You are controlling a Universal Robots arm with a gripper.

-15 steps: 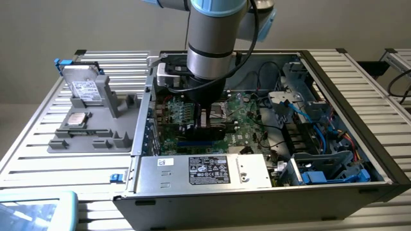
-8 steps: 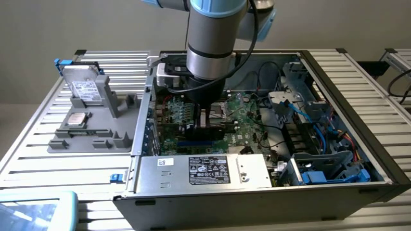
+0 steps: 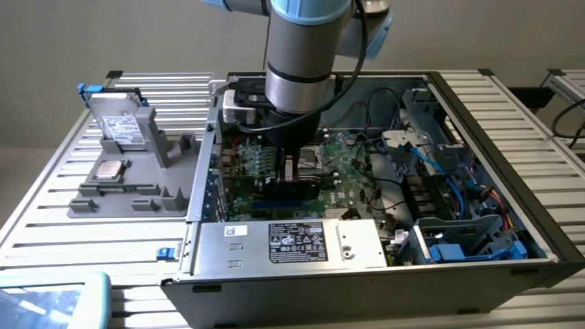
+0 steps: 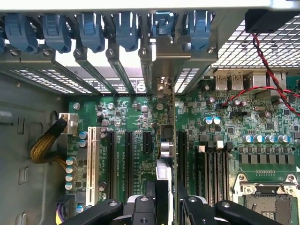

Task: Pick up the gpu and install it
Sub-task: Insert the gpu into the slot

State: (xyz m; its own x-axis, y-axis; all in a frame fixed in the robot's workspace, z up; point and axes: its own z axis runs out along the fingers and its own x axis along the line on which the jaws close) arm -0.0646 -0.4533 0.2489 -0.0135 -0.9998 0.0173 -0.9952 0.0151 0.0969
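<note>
Surface: slatted table bore open case.
Claw: clenched on gpu, inside case.
Gpu: edge-on between claw's jaws, reaching ahead of claw; board beneath claw.

gpu upright inside computer case

The arm is silver-grey with pale blue caps, and its gripper is black. The gpu shows silver and dark parts against the green motherboard, which carries black slots and one white slot. Blue latches top the case's silver wall. There's a twisted red-and-black wire and a yellow braided cable. The silver power supply wears a black label; the tray is grey.
</note>
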